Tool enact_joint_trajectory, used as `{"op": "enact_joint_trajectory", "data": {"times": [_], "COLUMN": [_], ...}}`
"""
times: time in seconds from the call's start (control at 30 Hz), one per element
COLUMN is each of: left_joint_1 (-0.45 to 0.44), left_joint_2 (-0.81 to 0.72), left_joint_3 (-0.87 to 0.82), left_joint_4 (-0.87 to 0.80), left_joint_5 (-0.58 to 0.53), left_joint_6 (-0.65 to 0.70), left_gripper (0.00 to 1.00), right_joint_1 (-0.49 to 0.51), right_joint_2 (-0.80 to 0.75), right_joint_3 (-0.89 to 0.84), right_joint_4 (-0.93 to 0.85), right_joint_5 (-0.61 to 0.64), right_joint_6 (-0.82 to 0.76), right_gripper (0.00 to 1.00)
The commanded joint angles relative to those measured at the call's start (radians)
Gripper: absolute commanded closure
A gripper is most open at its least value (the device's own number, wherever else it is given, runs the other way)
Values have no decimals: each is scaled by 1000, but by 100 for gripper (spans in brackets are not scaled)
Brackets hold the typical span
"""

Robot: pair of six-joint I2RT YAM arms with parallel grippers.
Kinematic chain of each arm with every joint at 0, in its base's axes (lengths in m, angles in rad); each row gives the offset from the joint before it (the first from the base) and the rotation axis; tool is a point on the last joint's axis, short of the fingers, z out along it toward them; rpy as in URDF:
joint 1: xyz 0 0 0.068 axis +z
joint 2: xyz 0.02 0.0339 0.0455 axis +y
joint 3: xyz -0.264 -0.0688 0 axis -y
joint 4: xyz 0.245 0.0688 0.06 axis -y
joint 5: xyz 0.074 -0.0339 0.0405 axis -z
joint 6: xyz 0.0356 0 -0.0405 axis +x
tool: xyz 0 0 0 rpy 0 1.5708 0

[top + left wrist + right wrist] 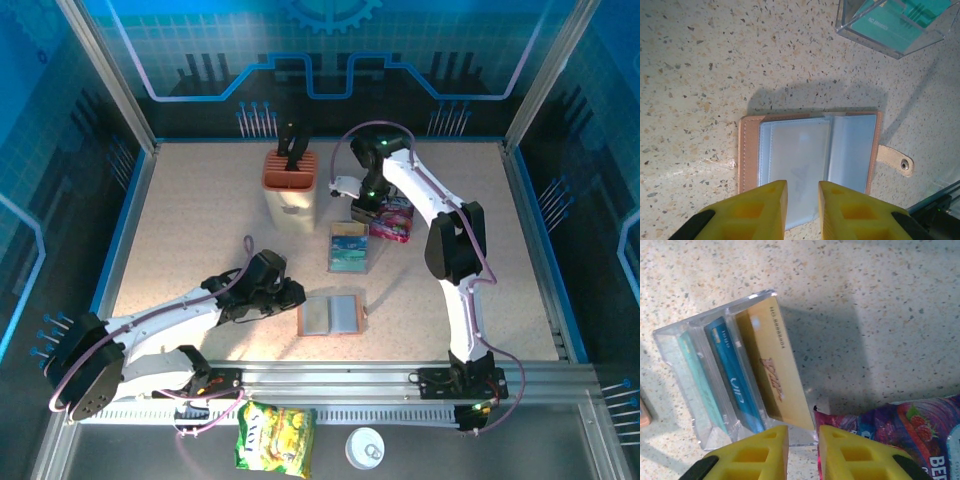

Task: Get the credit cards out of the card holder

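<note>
The brown card holder (330,315) lies open and flat on the table, its grey-blue pockets (800,150) facing up. My left gripper (802,200) hovers by its far left corner, open by a narrow gap with nothing between the fingers; from above, the left gripper (294,293) sits just left of the holder. Three credit cards stand in a clear tray (715,312): a teal card (695,380), a blue card (735,385) and a gold card (775,375). My right gripper (803,450) is slightly open above the tray's far right corner, holding nothing.
A purple snack packet (393,220) lies right of the clear tray (349,247). An orange-topped beige knife block (290,185) stands behind. A yellow snack bag (275,440) and a white lid (365,448) lie beyond the front rail.
</note>
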Motion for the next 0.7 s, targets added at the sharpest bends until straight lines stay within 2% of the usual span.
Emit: {"op": "enact_joint_trajectory", "data": {"times": [0.0, 0.37, 0.47, 0.67], "left_joint_1": [10, 11, 10, 10], "left_joint_2": [-13, -6, -1, 25], "left_joint_3": [-20, -18, -19, -34], "left_joint_4": [-11, -3, -3, 16], "left_joint_5": [1, 4, 1, 11], "left_joint_6": [-3, -3, 2, 1], "left_gripper": [77, 77, 77, 79], "right_joint_1": [-9, 11, 13, 42], "right_joint_2": [-62, -128, -181, -354], "right_joint_3": [-37, -181, -246, -480], "right_joint_4": [66, 231, 294, 489], "right_joint_5": [13, 27, 15, -60], "right_joint_6": [52, 222, 330, 595], "right_gripper": [77, 76, 76, 76]}}
